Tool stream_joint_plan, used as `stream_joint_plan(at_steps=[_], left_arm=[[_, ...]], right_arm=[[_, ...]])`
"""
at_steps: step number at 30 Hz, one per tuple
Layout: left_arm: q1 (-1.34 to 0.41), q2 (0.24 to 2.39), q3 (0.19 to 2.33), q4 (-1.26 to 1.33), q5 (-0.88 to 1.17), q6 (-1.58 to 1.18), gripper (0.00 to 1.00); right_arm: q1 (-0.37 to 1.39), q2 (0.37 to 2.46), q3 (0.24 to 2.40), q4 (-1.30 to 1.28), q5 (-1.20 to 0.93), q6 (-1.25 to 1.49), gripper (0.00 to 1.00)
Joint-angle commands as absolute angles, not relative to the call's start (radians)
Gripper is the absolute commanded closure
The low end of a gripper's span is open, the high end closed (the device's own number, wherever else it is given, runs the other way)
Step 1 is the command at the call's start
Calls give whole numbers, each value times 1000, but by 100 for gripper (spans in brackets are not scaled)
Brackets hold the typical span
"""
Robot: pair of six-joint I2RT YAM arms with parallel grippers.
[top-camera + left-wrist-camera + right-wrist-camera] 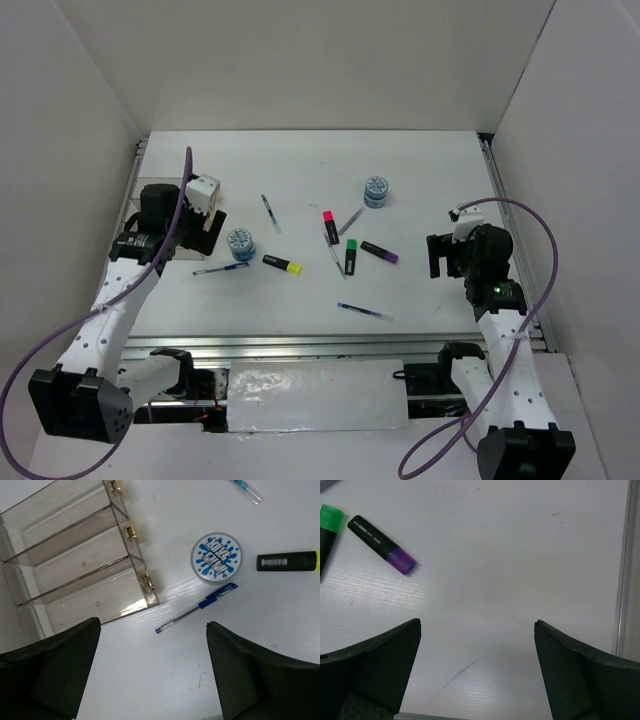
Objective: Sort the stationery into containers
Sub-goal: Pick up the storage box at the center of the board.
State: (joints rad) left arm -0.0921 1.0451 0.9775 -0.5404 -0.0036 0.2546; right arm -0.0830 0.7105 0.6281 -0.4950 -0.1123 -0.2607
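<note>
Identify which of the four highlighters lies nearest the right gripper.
The purple-capped highlighter, rightmost of the four, closest to the right gripper; the green-capped highlighter, pink-capped highlighter and yellow-capped highlighter lie further left.

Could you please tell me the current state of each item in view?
organizer box: visible compartments empty
left gripper: open, holding nothing
right gripper: open, holding nothing
near tub: closed, upright
far tub: upright on table
yellow highlighter: capped
pink highlighter: capped
green highlighter: capped
purple highlighter: capped
blue pen: lying flat, outside box
</note>
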Motion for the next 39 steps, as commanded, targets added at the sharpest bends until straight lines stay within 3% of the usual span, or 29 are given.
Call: stream_joint_plan(at_steps=[1, 13, 26, 33, 39], left_arm=[[-110, 1094, 1029, -563, 106, 264, 1], [-255, 1428, 1149, -535, 6, 212, 1], [-258, 1715, 1265, -560, -8, 203, 1], [-242, 1770, 1295, -563, 21, 192, 10], [-204, 1799, 1341, -606, 81, 189, 28]], right_arm=[[-81, 712, 623, -471, -124, -259, 0], [-83, 793, 657, -529, -170, -295, 0], [-84, 839, 669, -538, -176, -295, 0], [-83, 845, 666, -538, -175, -298, 0], [-84, 847, 663, -535, -173, -299, 0]])
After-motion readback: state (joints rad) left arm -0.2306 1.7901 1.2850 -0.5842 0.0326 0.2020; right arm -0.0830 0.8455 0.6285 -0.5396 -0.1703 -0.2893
